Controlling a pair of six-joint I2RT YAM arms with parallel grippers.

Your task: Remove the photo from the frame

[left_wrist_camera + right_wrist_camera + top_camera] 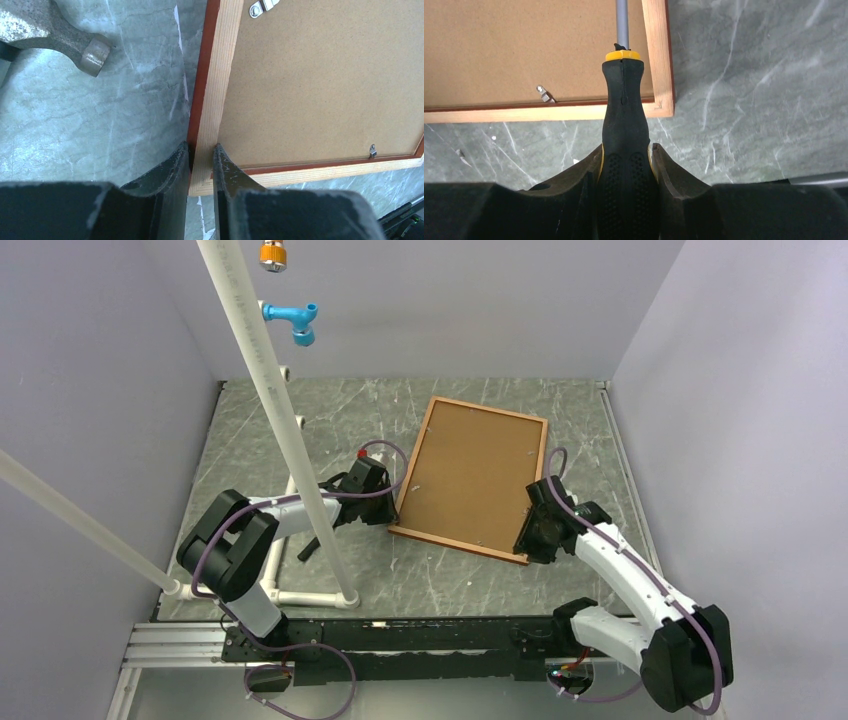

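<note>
Currently the frame (413, 465) lies face-down mid-table (350, 410), with the photo (475, 475) seated inside, brown backing up. The left gripper (201, 150) pinches the frame's left rail near its corner. The right gripper (626, 150) is clamped on a black-yellow screwdriver (625, 125), shaft over the backing. A hammer head (75, 42) is near the frame.

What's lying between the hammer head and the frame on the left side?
Nothing: the left wrist view shows only bare grey tabletop between the hammer head and the frame.
</note>
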